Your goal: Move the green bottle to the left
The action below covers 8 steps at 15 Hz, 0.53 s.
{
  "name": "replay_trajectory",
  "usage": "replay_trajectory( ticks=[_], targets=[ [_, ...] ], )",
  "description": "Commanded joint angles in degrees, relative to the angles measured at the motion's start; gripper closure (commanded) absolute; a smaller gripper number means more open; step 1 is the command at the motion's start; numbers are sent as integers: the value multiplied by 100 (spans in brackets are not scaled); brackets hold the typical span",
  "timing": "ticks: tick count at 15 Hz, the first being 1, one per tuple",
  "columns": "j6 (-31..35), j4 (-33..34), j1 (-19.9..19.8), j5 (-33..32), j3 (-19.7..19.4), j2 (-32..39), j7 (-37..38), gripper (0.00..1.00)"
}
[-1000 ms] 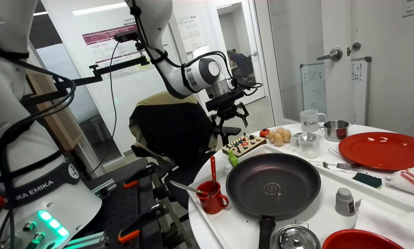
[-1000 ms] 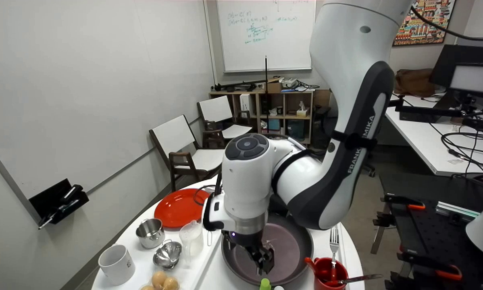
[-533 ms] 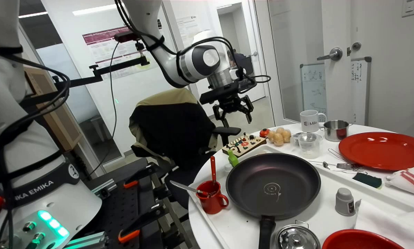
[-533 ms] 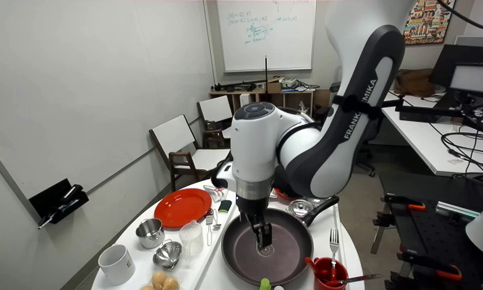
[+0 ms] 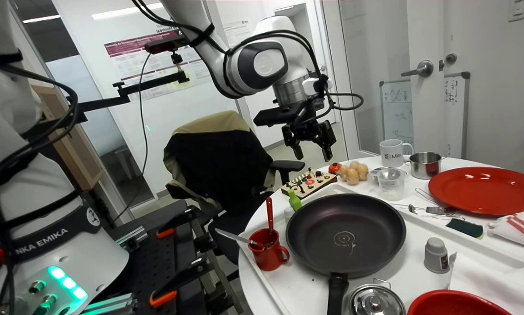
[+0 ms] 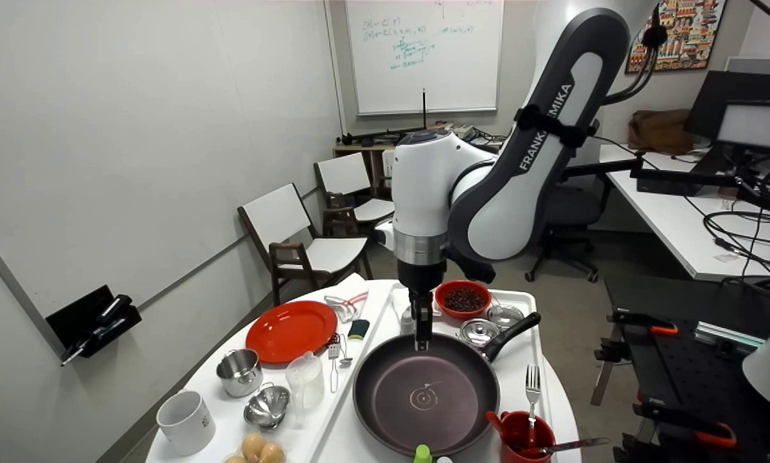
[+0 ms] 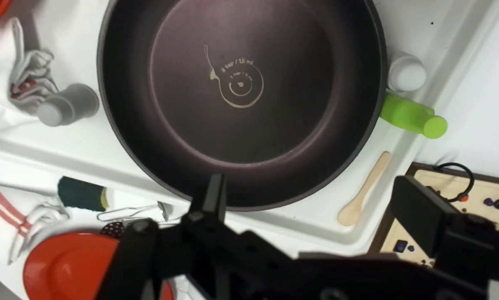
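Note:
The small light-green bottle [image 5: 294,200] stands beside the far rim of the black frying pan [image 5: 345,238] in an exterior view. Only its top [image 6: 423,454] shows at the bottom edge of an exterior view. In the wrist view the green bottle [image 7: 410,116] is at the right, against the pan's rim, next to a small white-capped container [image 7: 407,75]. My gripper [image 5: 313,155] is in the air above the table, its fingers spread with nothing between them. It also shows edge-on above the pan in an exterior view [image 6: 422,344] and wide open in the wrist view [image 7: 310,181].
The white tray [image 5: 459,238] holds the pan, a red mug [image 5: 268,253] with upright cutlery, a grey bottle [image 5: 437,256] and a wooden spoon [image 7: 363,193]. A toy board [image 5: 308,183], eggs [image 5: 353,173] and a red plate [image 6: 292,331] lie outside the tray.
My gripper has risen and moved away from above the green bottle, turning a lot on the way. The green bottle and the other table things have stayed in place.

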Motion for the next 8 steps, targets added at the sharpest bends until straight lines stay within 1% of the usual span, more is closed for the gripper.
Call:
replay_trajectory(
  ticks=[1, 5, 7, 8],
  targets=[
    [-25, -334, -82, 537, -81, -324, 488, 0],
    [36, -505, -100, 1060, -164, -399, 1107, 0],
    [167, -597, -94, 1272, -176, -429, 1315, 0],
    [39, -359, -70, 1060, -213, -220, 1056, 0]
  ],
)
